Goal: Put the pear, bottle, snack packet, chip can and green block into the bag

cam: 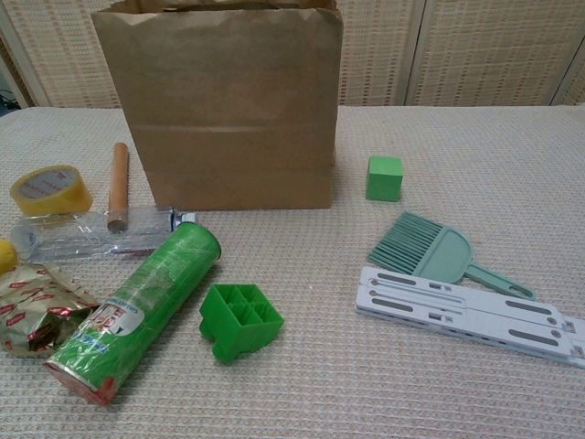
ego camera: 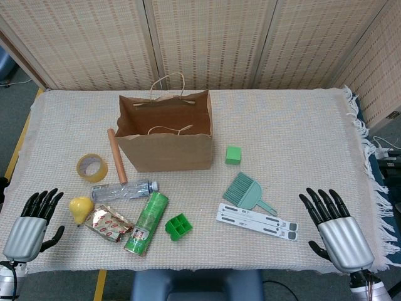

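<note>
Nothing looks packed yet: pear (ego camera: 80, 208), bottle (ego camera: 124, 190), snack packet (ego camera: 108, 223) and chip can (ego camera: 146, 223) lie lower left, green block (ego camera: 233, 155) right of the bag (ego camera: 165, 130). Left hand (ego camera: 30, 227) and right hand (ego camera: 335, 229) rest empty, fingers spread.

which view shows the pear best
The head view: the whole pear shows there, lying beside the snack packet. The chest view catches only a yellow sliver of it at the left edge.

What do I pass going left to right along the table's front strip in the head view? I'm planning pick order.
Left hand → pear → snack packet → chip can → green gridded tray → white folded stand → right hand.
</note>
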Robot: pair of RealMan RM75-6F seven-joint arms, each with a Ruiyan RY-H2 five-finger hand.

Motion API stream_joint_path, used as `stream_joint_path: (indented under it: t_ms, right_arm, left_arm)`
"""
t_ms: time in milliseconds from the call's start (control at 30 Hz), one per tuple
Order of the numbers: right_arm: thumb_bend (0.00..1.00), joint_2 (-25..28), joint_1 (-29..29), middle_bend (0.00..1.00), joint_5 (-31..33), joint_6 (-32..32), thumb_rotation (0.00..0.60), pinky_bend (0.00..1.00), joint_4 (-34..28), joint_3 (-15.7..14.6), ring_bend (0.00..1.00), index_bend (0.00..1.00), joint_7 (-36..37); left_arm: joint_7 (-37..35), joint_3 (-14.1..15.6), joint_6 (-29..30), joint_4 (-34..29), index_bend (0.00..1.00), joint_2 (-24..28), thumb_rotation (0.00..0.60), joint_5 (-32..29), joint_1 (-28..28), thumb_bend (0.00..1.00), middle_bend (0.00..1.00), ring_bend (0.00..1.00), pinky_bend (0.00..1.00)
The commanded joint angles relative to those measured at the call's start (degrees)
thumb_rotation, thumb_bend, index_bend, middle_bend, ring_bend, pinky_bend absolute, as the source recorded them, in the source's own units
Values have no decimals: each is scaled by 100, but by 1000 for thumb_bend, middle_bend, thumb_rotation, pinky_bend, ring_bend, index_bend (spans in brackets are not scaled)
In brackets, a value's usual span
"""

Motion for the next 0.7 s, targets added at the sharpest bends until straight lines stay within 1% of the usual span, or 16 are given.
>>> stream_joint_path:
  t_ms: [33,267,467,567,700]
  right_arm:
    - [61,15,-37,0,-100,55,600,0,17,-8,0,0,78]
    - [59,48,-133,0,-231,127,600,0,31,-46,0,0,133]
    - [60,106,-187,0,-390,198,600,0,-5,-53,0,0,261]
    - [59,175,-202,0,-391,215,600,0,-23,-50,0,0,377]
    - [59,234,-194,0,-433,193,600,0,-16,-42,0,0,481]
  left_arm:
    - [11,14,3,-7,0,0,600,26,0,369,0,0,56]
    - [48,44,-20,-33,0,4,600,62,-5,369,0,0,55]
    - [136,82,-302,-106,0,45,600,-30,-91,370,0,0,56]
    - [314,125,-691,-309,0,153,600,-147,-228,370,0,0,58]
    - [425,145,-1520,-814,0,428,600,-413,-594,371,0,0,66]
